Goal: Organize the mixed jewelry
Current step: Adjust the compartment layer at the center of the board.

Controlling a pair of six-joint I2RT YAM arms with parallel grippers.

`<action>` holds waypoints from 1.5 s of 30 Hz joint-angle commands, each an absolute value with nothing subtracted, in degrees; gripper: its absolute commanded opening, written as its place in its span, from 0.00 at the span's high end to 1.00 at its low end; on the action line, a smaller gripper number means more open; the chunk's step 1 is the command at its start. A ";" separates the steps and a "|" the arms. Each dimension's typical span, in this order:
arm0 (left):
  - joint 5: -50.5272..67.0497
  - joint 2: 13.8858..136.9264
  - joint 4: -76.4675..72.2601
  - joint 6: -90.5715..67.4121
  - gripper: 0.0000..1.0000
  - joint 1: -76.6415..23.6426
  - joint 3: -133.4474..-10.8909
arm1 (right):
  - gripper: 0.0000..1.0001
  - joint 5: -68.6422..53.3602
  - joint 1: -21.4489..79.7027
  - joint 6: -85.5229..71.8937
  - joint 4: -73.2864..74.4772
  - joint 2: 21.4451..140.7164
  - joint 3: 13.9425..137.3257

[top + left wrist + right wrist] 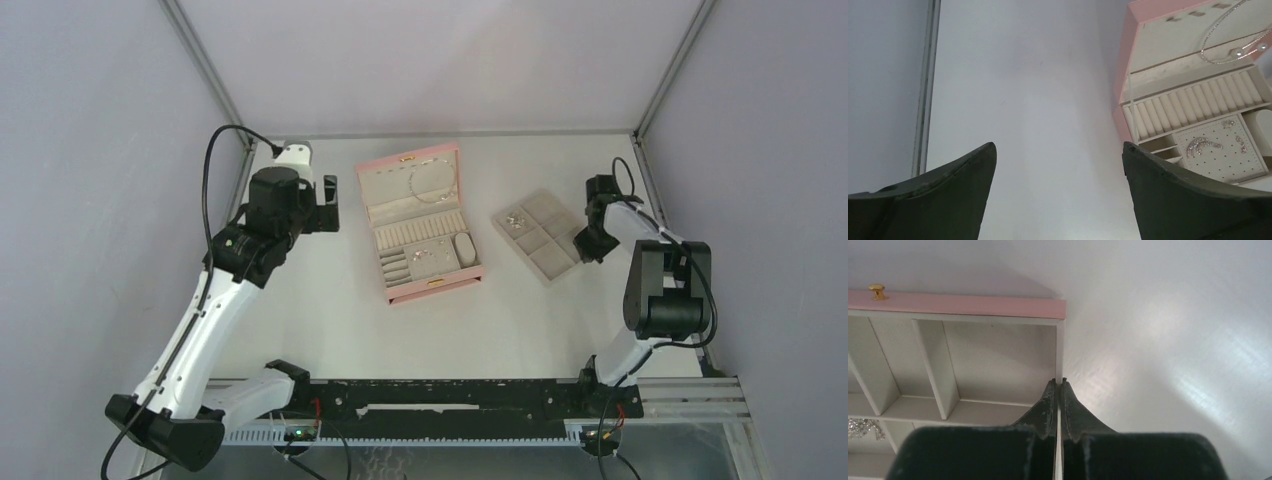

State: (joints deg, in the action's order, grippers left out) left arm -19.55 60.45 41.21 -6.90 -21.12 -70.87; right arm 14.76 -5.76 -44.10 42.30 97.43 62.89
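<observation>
Bare table (500, 300) lane between pink box (436, 286) and tray (555, 258), passable.

A thin silver chain necklace (1220, 62) lies looped against the lid lining of the open pink box (405, 157). Small sparkling pieces (1204, 145) rest on its perforated pad. More glittering bits (515, 218) sit in one compartment of the beige tray (548, 258).

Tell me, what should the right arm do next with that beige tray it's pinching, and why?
Probably drag the beige tray a little toward the pink box. The right gripper is shut on the tray's side wall, so it has a grip. The tray lies apart from the box, with silver pieces in one compartment. The open left gripper hangs beside the box.
</observation>
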 commanded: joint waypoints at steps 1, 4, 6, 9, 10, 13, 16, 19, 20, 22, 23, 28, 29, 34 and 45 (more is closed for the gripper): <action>-20.54 57.10 40.55 -4.22 0.00 -20.92 -69.58 | 1.00 18.53 -1.50 -53.27 42.55 93.24 60.97; -20.07 55.88 41.20 -3.92 0.00 -20.92 -68.61 | 0.93 15.98 -0.12 -51.65 42.64 94.18 60.59; -19.83 55.22 41.14 -3.87 0.00 -20.92 -67.78 | 0.78 15.76 0.62 -49.47 43.37 94.17 60.64; -19.46 54.90 40.96 -4.08 0.00 -20.92 -67.00 | 0.48 16.57 1.86 -44.24 43.98 91.82 60.02; -19.45 54.97 40.96 -4.27 0.00 -20.92 -66.86 | 0.45 16.65 1.86 -41.30 43.76 90.38 59.62; -20.47 55.15 41.04 -5.20 0.00 -20.92 -67.09 | 0.44 15.39 1.34 -31.96 42.32 86.56 59.06; -21.13 54.59 40.43 -6.60 0.00 -20.92 -67.56 | 0.43 9.90 -2.39 -21.42 37.24 85.00 59.26; -20.18 54.62 39.35 -7.93 0.00 -20.92 -67.77 | 0.41 4.08 -6.54 -13.32 32.45 84.12 59.32; -20.23 55.26 39.88 -8.70 0.00 -20.92 -68.58 | 0.40 2.52 -7.23 -10.76 31.04 83.85 59.26; -20.34 57.07 41.94 -12.01 0.00 -20.38 -71.91 | 0.42 3.43 -7.53 -6.97 28.64 83.91 59.26; -18.77 57.84 42.24 -13.25 0.00 -19.75 -73.94 | 0.42 2.97 -7.86 -5.88 27.38 84.47 59.30; -12.84 61.80 41.43 -16.55 0.00 -17.34 -78.44 | 0.46 -9.45 -9.14 1.84 26.79 92.41 63.05; -12.82 62.49 41.52 -16.35 0.00 -17.27 -79.03 | 0.47 -10.96 -9.00 3.72 28.76 94.47 64.90; -13.64 63.56 41.40 -15.19 0.00 -17.23 -79.08 | 0.47 -14.94 -9.48 8.75 33.30 101.48 70.96; -13.57 66.05 40.88 -14.93 0.00 -17.29 -78.63 | 0.65 -13.38 -8.90 11.69 36.76 108.44 74.97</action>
State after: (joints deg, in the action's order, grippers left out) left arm -14.52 65.28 42.59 -14.61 -17.47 -77.58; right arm -13.67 -9.02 9.91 35.92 107.61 73.17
